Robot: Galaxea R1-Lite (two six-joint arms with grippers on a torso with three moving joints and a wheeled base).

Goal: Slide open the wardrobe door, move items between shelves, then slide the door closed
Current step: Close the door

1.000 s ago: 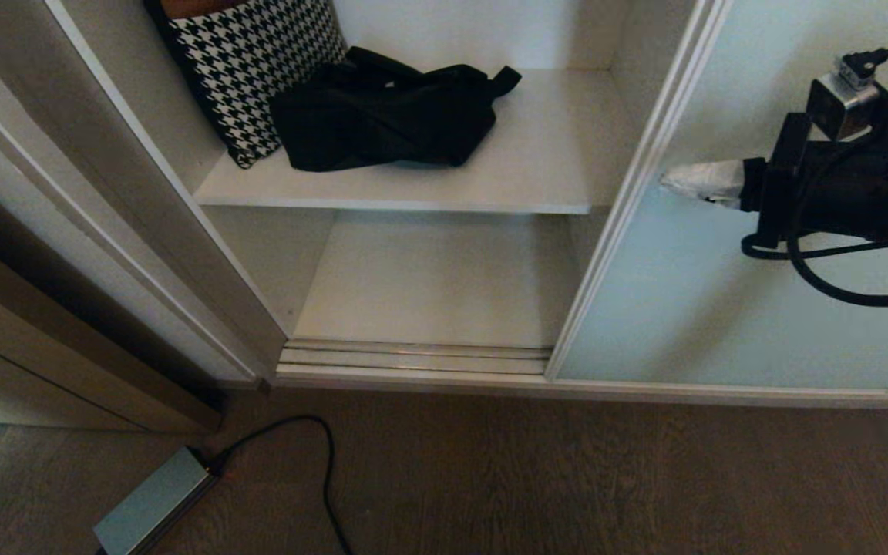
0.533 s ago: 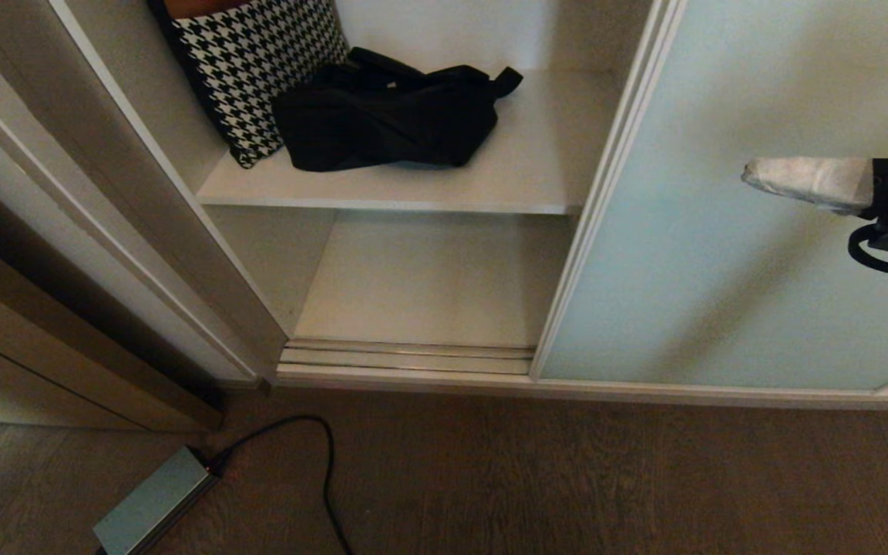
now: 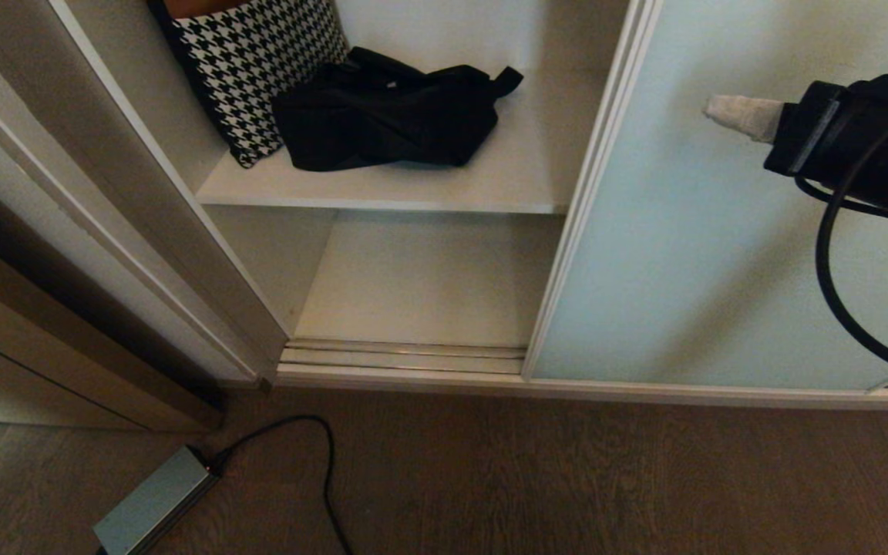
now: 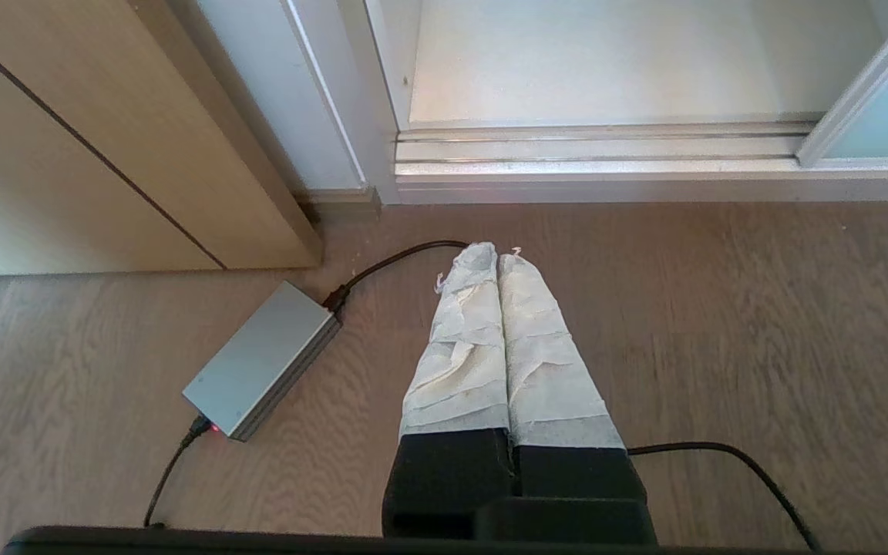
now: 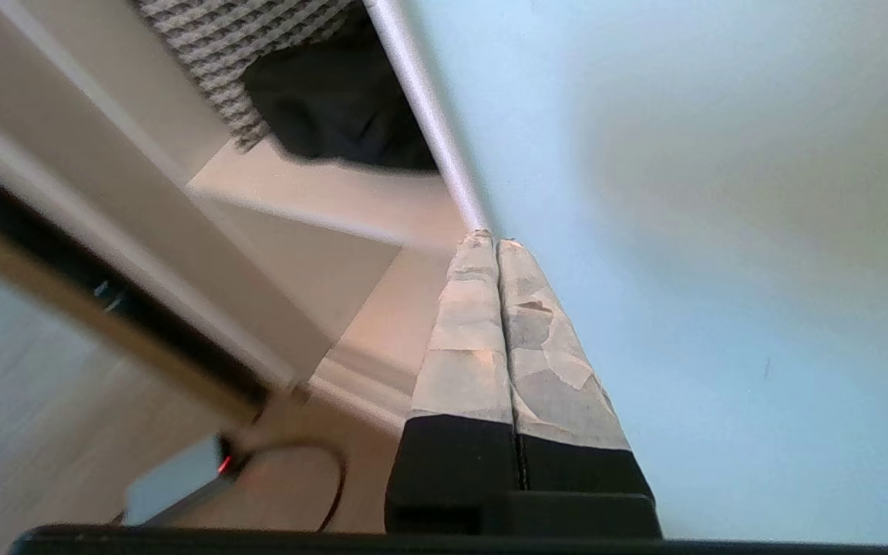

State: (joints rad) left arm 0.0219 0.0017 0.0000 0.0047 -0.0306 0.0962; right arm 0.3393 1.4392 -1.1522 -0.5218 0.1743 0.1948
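Floorboards (image 3: 567,478) lay nearest you, with a grey power brick (image 3: 153,501) and its black cable (image 3: 321,447) at the lower left of the head view. Only the left wrist view gave you the left gripper (image 4: 496,254): it hung low over that floor beside the brick, its taped fingers (image 4: 467,339) pressed together on nothing, pointing toward the metal door track (image 4: 598,146). You could not find that arm in the head view at all.

Farther in, the right gripper (image 3: 710,108) reached in from the right at shelf height, roughly level and pointing left across the sliding wardrobe door (image 3: 721,270), its tip short of the door's off-white frame edge. The right wrist view showed what the head view could not: both wrapped fingers closed tight against each other, empty, tips close to the frosted glass near the frame (image 5: 428,123). You could not tell whether they touched it.

Behind the partly open door, the lower shelf (image 3: 428,285) was bare. On the upper shelf (image 3: 444,189) the black bag (image 3: 382,116) lay slumped, touching a houndstooth cushion (image 3: 251,62) leaning at the left.
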